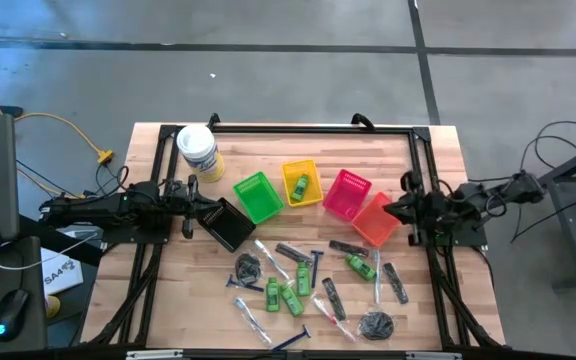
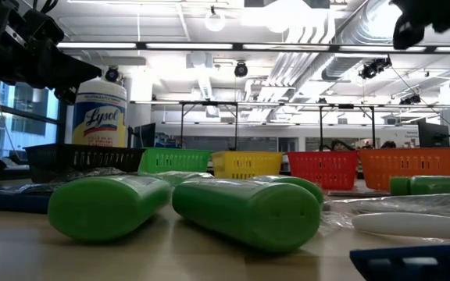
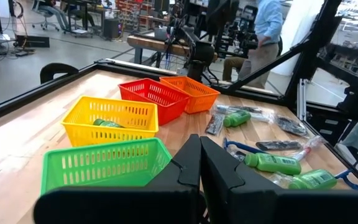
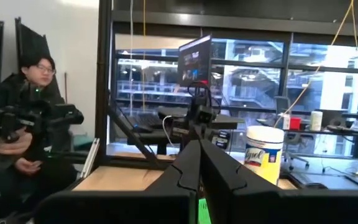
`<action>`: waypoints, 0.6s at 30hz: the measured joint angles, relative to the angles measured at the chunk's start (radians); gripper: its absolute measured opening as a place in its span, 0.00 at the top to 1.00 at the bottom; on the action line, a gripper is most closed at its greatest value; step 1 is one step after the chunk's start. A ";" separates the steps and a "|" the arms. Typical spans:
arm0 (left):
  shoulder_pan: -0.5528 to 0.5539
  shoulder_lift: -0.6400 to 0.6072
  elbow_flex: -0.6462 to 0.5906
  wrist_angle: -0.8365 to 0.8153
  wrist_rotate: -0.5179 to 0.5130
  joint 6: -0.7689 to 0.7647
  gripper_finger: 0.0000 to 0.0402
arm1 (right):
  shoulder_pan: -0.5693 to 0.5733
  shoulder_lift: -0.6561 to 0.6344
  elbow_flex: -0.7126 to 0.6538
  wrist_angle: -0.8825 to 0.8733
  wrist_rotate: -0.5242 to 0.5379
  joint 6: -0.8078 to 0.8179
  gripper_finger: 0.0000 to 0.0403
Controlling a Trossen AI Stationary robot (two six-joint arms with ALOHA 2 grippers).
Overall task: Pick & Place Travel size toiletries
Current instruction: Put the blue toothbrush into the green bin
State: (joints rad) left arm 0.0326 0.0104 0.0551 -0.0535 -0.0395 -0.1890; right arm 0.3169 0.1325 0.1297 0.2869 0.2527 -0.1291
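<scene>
The toiletries lie scattered on the near half of the table: green mini bottles (image 1: pixel 290 297), black combs (image 1: pixel 348 247), dark coiled bundles (image 1: pixel 376 325), blue-handled razors (image 1: pixel 313 265) and clear tubes (image 1: pixel 268 258). One green bottle (image 1: pixel 298 187) lies inside the yellow basket (image 1: pixel 313 170). My left gripper (image 1: pixel 206 207) (image 3: pixel 199 163) is shut, hovering at the left beside the black basket (image 1: pixel 230 225). My right gripper (image 1: pixel 393 208) (image 4: pixel 199 163) is shut too. It is held level at the right by the orange basket (image 1: pixel 376 220) and holds nothing.
Green (image 1: pixel 258 196), yellow, pink (image 1: pixel 346 193) and orange baskets stand in a row across the table's middle, with the black one left of them. A white tub (image 1: pixel 198 152) stands at the far left corner. A black frame rails the table's edges. People are beyond the table.
</scene>
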 joint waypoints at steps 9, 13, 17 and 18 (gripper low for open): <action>0.000 0.000 0.000 0.005 -0.045 0.028 1.00 | 0.000 -0.062 -0.121 0.046 -0.020 0.000 0.99; 0.000 0.000 0.000 0.005 -0.045 -0.001 1.00 | 0.000 -0.064 -0.121 0.038 -0.058 -0.006 0.99; 0.000 0.000 0.000 0.005 -0.045 -0.027 1.00 | 0.000 -0.064 -0.121 0.039 -0.094 -0.023 0.99; 0.000 0.000 0.000 0.005 -0.042 -0.033 1.00 | 0.000 -0.064 -0.121 0.040 -0.096 -0.027 0.99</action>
State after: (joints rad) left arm 0.0323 0.0105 0.0547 -0.0482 -0.0813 -0.2220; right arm 0.3164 0.0685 0.0086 0.3267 0.1570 -0.1557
